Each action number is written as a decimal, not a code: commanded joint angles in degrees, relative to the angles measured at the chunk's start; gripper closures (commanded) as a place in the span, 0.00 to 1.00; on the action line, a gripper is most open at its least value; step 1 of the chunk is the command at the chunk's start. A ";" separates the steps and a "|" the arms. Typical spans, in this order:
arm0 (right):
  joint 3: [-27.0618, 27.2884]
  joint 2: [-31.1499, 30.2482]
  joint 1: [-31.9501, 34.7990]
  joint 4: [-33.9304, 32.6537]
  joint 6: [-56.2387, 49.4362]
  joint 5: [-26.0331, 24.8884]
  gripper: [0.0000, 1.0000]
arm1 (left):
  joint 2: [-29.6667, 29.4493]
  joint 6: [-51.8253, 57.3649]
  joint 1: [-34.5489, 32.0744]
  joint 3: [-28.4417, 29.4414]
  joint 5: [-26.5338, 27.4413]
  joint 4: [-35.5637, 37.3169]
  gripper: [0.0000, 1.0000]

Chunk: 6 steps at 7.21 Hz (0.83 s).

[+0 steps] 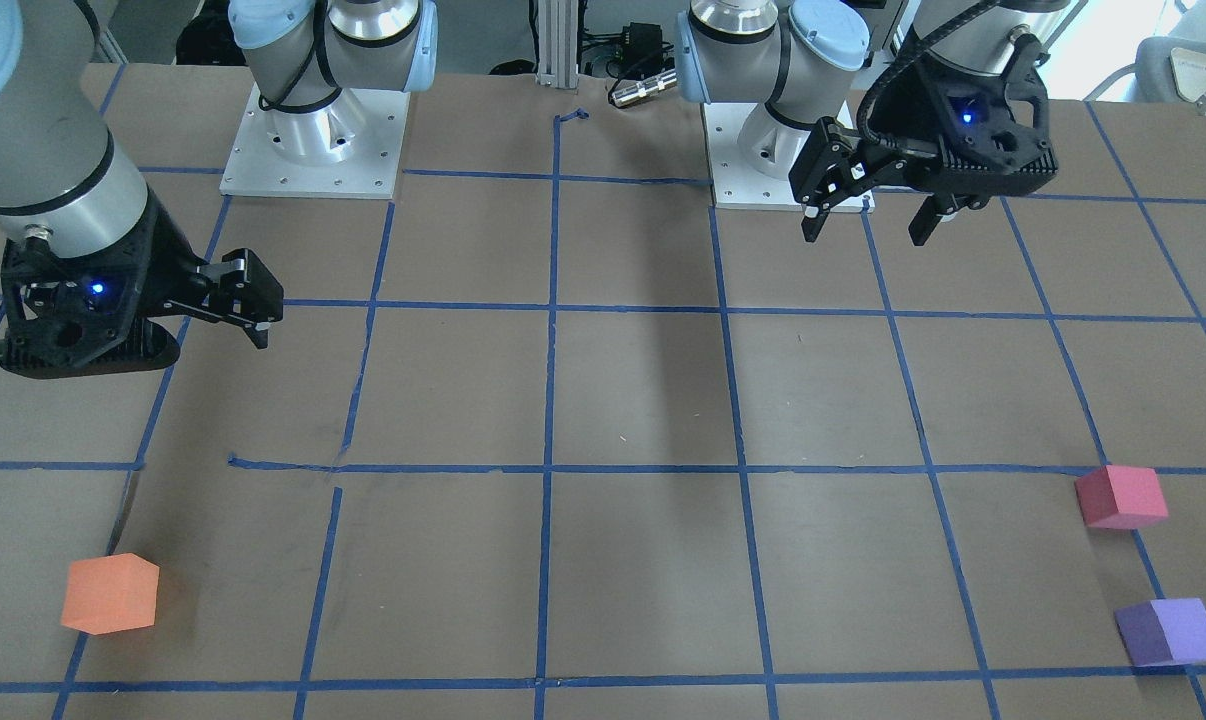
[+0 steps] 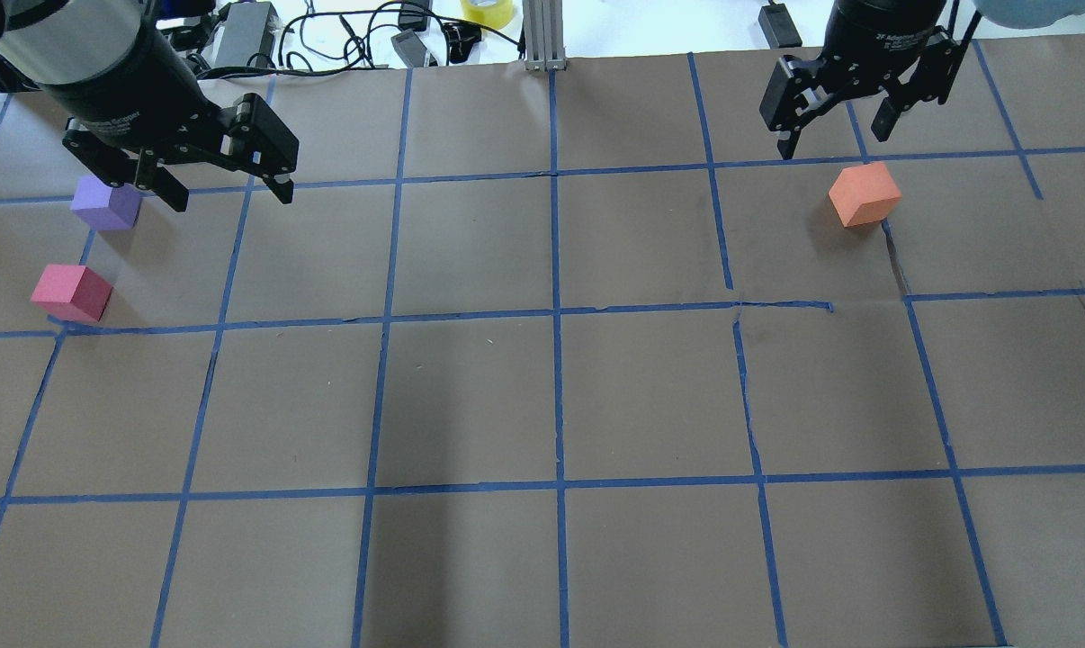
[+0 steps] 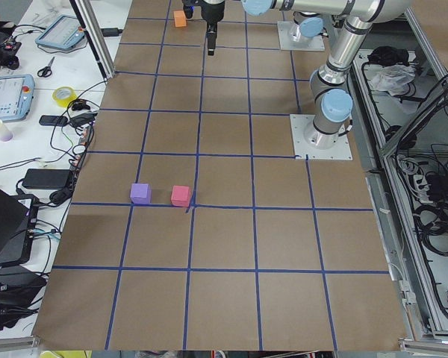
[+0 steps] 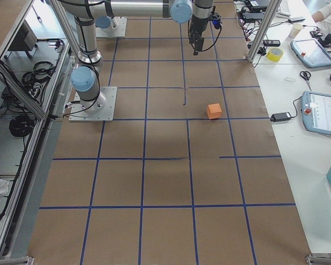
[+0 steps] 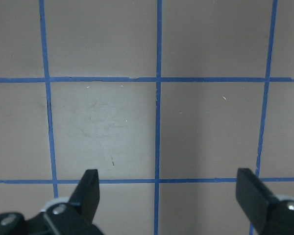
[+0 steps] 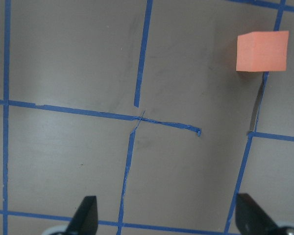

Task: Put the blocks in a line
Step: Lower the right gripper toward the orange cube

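Closest to my wrist cameras are my own black fingertips, spread wide at the bottom of each view with nothing between them. My left claw (image 2: 232, 193) hangs open above the brown paper table (image 2: 470, 396), which is marked off in squares with blue tape. My right claw (image 2: 833, 139) is open too, and it touches nothing.

From my right wrist, the orange block (image 6: 262, 51) sits ahead of the fingers toward the upper right, well apart from them, beside a torn bit of tape. It stands alone on my right side of the table.

Far across on my left lie the other two. The purple block (image 2: 106, 202) shows just beside my left claw from overhead, but the claw is not touching it. The pinkish-red block (image 2: 71, 292) is near it, a little closer to my base, at a crossing of tape lines.

White lettering runs round both wrist collars; I cannot read it for certain.
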 commanded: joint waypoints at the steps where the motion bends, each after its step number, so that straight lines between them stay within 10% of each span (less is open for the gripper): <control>1: 0.62 1.84 -2.46 -2.99 -3.33 0.31 0.00 | 0.00 0.00 0.00 0.00 -0.02 0.00 0.00; 6: 4.41 15.60 -17.23 -21.66 -28.75 2.75 0.00 | 0.00 0.00 0.00 0.00 0.07 0.00 0.00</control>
